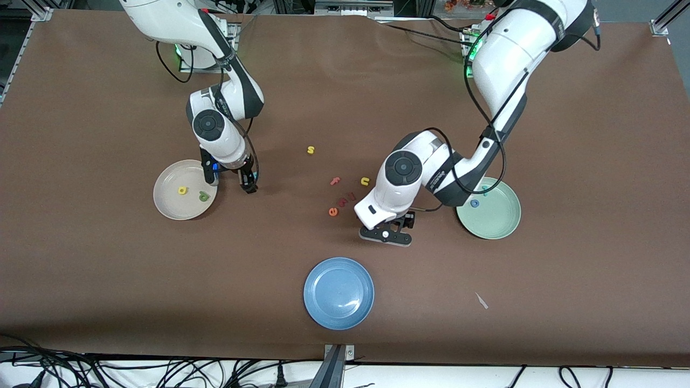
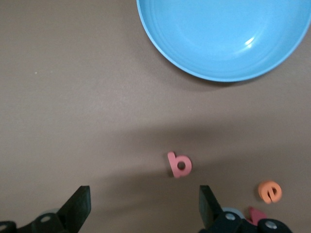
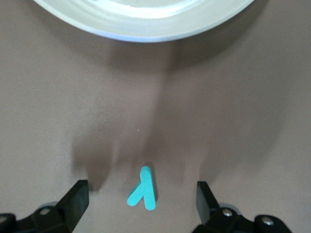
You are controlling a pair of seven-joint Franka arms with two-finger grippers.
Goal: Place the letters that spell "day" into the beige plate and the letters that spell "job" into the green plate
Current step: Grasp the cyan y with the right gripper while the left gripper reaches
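Observation:
The beige plate (image 1: 167, 202) holds a yellow a (image 1: 183, 190) and a green d (image 1: 204, 196). Beside it, my right gripper (image 1: 229, 180) is low over the table and open. The teal y (image 3: 144, 189) lies flat between its fingers (image 3: 77, 196), untouched, with the beige plate's rim (image 3: 146, 30) just ahead. The green plate (image 1: 498, 221) holds a blue o (image 1: 474, 203); the arm covers part of it. My left gripper (image 2: 144, 199) is open over the table near the loose letters. The pink b (image 2: 180, 165) lies just ahead of its fingertips, apart from them. A j shows in the green plate, partly hidden by the cable.
A blue plate (image 1: 338, 292) sits near the front edge, its rim (image 2: 194, 73) ahead of the left gripper. Loose letters lie mid-table: a yellow s (image 1: 310, 150), a pink f (image 1: 335, 181), a yellow u (image 1: 365, 181), an orange e (image 1: 332, 212). A paper scrap (image 1: 481, 300) lies toward the left arm's end.

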